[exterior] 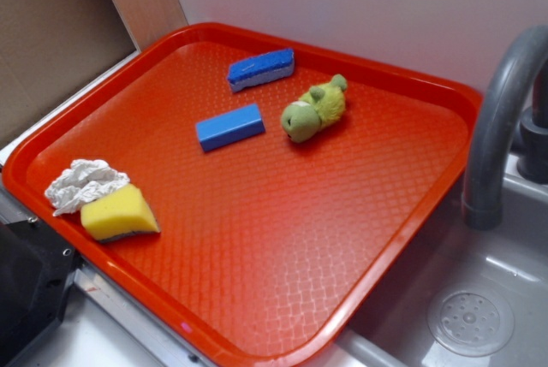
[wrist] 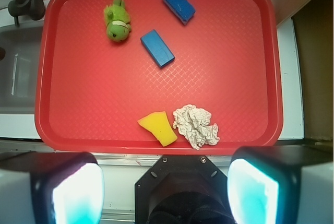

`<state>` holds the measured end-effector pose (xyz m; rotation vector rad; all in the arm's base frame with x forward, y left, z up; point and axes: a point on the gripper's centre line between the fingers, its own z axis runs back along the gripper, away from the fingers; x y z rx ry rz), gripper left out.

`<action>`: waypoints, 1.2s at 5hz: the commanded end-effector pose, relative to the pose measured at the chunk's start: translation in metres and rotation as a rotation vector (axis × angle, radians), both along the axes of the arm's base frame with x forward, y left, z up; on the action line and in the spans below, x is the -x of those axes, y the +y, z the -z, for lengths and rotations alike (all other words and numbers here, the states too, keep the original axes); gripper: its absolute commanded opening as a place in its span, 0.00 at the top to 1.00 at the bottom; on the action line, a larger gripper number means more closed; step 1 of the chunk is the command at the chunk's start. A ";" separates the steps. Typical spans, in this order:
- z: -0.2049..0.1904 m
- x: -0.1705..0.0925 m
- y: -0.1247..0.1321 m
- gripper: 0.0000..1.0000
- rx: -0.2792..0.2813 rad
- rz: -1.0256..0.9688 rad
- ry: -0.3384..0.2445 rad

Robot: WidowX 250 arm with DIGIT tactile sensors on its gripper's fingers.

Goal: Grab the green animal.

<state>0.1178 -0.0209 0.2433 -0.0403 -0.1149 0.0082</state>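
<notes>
Tool (wrist: 166,195) sits at the near edge of the wrist view, jaws spread wide, both pads (wrist: 78,195) lit cyan, nothing between them. It is off the red tray (wrist: 156,145), just short of its near rim; not visible in the exterior view.

Green animal (wrist: 117,20) lies on the tray at the far side from the tool and to the left as the wrist cam sees it. Lying on its side, pale head pointing back toward the tool, stubby limbs away. In the exterior view the same toy (exterior: 313,109) rests w/ its head toward tray centre. Nothing touching it.

Other stuff on the tray:
- Blue block (wrist: 157,48), just right of the animal, angled, small gap between them. Closest neighbour.
- Blue-and-white sponge (wrist: 178,3), farther off, near the far rim, right of the animal, apart from the block.
- Yellow sponge wedge (wrist: 158,128), nearest the tool, almost straight ahead of it.
- Crumpled white paper (wrist: 196,126), touching or nearly touching the wedge on its right.

Wedge + paper lie between the tool and the tray's middle; the animal is off to the left of that pair, w/ bare tray on a line from the left pad to it.

Off tray: grey faucet (exterior: 497,119) and sink (exterior: 479,316) on the animal's side. Bench edge (wrist: 156,157) runs between tool and tray rim.
</notes>
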 end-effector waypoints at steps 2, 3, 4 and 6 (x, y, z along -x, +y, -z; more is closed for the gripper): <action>0.007 -0.024 -0.016 0.00 0.002 -0.014 -0.026; 0.014 -0.051 -0.032 0.00 0.005 -0.030 -0.037; 0.028 -0.090 -0.052 0.00 0.047 0.066 -0.105; 0.073 -0.153 -0.071 0.00 0.076 0.041 -0.110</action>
